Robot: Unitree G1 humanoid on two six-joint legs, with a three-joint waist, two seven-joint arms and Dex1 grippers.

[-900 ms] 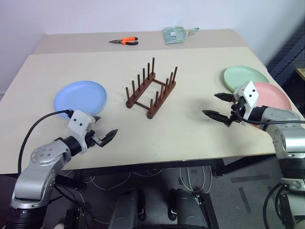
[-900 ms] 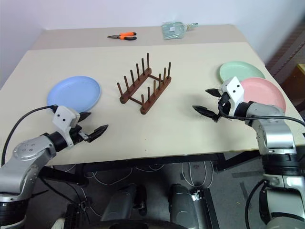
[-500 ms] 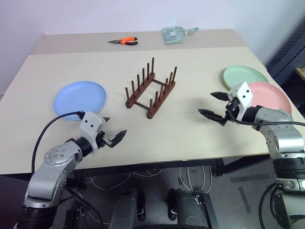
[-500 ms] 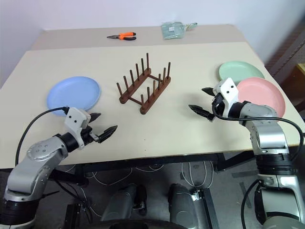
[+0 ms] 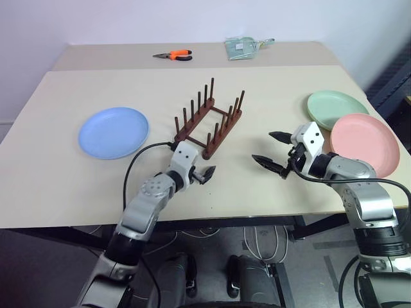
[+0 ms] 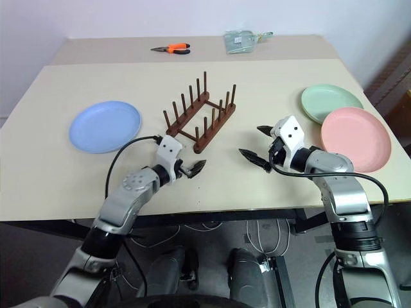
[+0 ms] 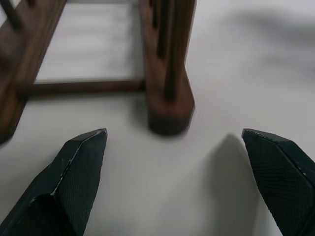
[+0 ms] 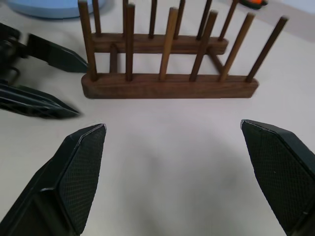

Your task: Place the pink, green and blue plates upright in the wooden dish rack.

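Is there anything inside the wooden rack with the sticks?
No plates yet. The wooden dish rack holds nothing between its pegs; bare table shows through. The blue plate, green plate and pink plate all lie flat on the table.

The beige counter (image 5: 96,192) carries the wooden dish rack (image 5: 209,120) just beyond the left gripper (image 5: 204,172), the blue plate (image 5: 114,131) to its left (lying flat), and green plate (image 5: 336,104) and pink plate (image 5: 363,135) right of the right gripper (image 5: 271,149); orange pliers (image 5: 173,56) and a packet (image 5: 242,47) lie far beyond.

Orange pliers (image 5: 173,56) are lying at the tabletop's (image 5: 96,192) far edge, a clear bag (image 5: 244,47) sitting to their right.
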